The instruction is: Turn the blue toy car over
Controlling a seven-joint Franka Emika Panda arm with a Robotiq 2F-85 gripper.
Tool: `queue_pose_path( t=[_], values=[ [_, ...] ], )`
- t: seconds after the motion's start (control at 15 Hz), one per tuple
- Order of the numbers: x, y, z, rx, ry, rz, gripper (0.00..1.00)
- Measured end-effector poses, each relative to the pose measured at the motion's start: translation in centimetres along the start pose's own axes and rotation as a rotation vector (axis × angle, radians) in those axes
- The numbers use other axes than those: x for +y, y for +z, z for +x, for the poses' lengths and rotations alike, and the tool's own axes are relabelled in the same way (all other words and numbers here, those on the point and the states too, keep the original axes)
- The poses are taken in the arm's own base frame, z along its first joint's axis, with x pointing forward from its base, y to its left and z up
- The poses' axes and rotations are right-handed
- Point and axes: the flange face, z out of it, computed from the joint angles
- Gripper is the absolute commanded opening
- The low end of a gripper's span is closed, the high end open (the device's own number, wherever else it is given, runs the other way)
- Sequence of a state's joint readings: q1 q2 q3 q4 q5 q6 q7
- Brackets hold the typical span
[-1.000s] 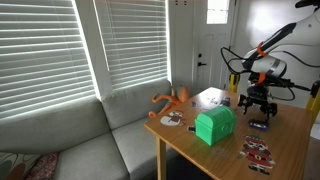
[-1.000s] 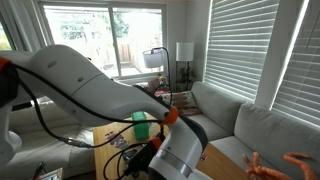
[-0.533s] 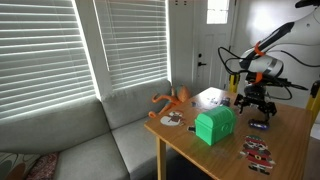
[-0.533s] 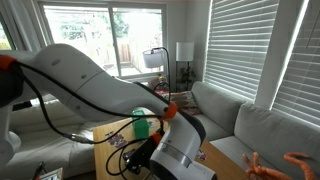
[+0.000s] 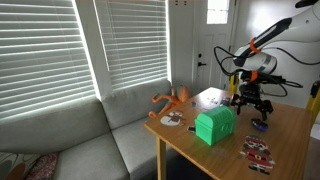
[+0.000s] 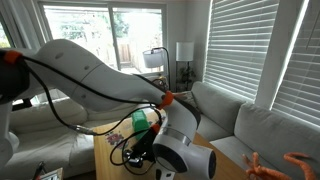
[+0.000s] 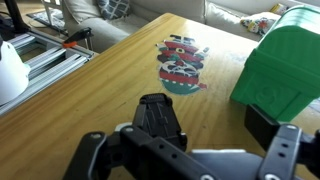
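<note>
The blue toy car (image 5: pixel 260 125) is a tiny dark shape on the wooden table (image 5: pixel 285 140), just right of the green box (image 5: pixel 214 126). I cannot tell which way up it lies. My gripper (image 5: pixel 250 106) hangs above the table a little behind and left of the car, apart from it. In the wrist view the gripper (image 7: pixel 212 118) is open, with the dark car in view between its fingers. The car shows by the left finger in that view. The arm hides the car in an exterior view, where only the green box (image 6: pixel 143 122) shows.
An orange long-limbed toy (image 5: pixel 172 100) lies at the table's back corner. Flat red, white and black toys (image 5: pixel 172 119) (image 7: pixel 182 65) lie near the front edge (image 5: pixel 258 152), by the orange toy, and ahead of the gripper. The green box (image 7: pixel 285 55) stands close on the right. A white object (image 5: pixel 210 97) sits behind the box.
My gripper has shifted a little left and away from the car, and the arm has swung. The car has turned and the box has not moved.
</note>
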State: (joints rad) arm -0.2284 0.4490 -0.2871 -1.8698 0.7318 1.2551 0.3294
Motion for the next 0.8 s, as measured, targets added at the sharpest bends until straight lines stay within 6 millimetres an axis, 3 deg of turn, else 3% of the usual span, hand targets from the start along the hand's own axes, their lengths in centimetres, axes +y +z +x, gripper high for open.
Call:
queue_pose_path(
  t=[0.8],
  values=[
    [1.1,-0.2,0.5,0.052,0.084,-0.063,1.0]
  ],
)
